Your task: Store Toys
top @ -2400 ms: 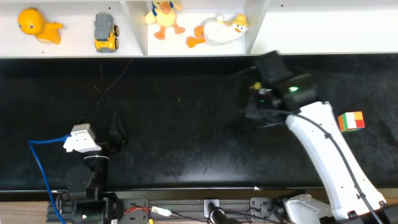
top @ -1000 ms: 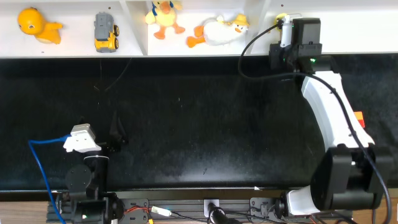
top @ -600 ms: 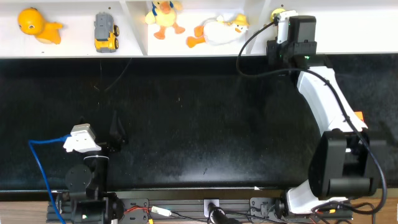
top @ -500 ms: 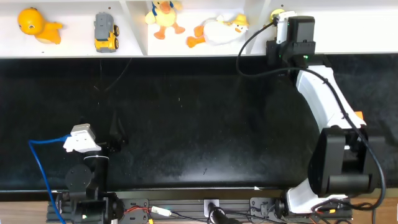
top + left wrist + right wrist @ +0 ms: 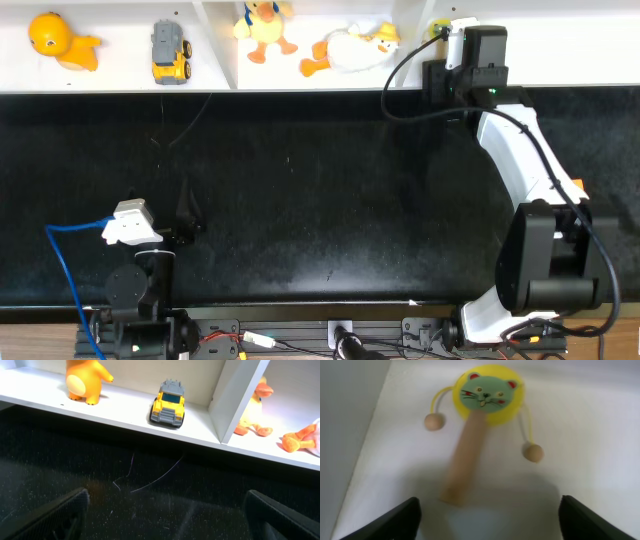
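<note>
the right gripper (image 5: 490,515) hangs with its fingers spread wide and empty, just in front of the yellow wooden rattle drum with a green cat face (image 5: 479,415). the drum lies flat on the floor of the white shelf (image 5: 600,435), in the shelf's right compartment, close to the dividing wall. the drop looks done, so the job now is a clean retreat: keep the fingers apart and back straight out of the shelf, so that neither finger catches the handle or the two beads on their cords. the left gripper (image 5: 170,510) is also spread and empty, low over the black mat (image 5: 320,200) facing the shelf. 2.4 s ago the right arm was over the mat, well short of the shelf; it has since reached in, barely shifting over the last half second.
</note>
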You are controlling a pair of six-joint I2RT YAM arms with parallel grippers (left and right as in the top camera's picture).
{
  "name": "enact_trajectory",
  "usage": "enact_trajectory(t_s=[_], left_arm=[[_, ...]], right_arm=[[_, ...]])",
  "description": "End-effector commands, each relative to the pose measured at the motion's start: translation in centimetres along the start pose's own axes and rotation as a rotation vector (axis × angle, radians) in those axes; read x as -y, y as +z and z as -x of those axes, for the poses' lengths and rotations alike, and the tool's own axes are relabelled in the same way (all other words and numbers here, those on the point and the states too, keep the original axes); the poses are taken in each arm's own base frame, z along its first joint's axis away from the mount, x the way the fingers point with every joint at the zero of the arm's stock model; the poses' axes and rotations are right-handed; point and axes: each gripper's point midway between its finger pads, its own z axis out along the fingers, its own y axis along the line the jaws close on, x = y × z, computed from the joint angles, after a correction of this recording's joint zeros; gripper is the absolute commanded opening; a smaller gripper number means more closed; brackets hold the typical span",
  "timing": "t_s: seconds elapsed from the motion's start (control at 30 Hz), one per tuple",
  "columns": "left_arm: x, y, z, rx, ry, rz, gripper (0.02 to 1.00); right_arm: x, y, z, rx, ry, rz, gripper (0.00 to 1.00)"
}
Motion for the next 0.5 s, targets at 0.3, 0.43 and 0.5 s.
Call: enact_trajectory(t_s=[0.3,0.43,0.5], left_arm=[[0.0,0.0,0.0,0.009,0.004,0.003,0.998],[0.0,0.0,0.0,0.009,0.004,0.003,0.998],[0.0,0.0,0.0,0.009,0.004,0.003,0.998]], right_arm=[[1.6,-7.7,1.1,0.034,0.233,-0.091,0.998],[1.9,-12.1,-0.5,0.002,0.459,-0.115,0.996],[1.8,-14.2,-1.6,-0.021,0.586,-0.122,0.998]])
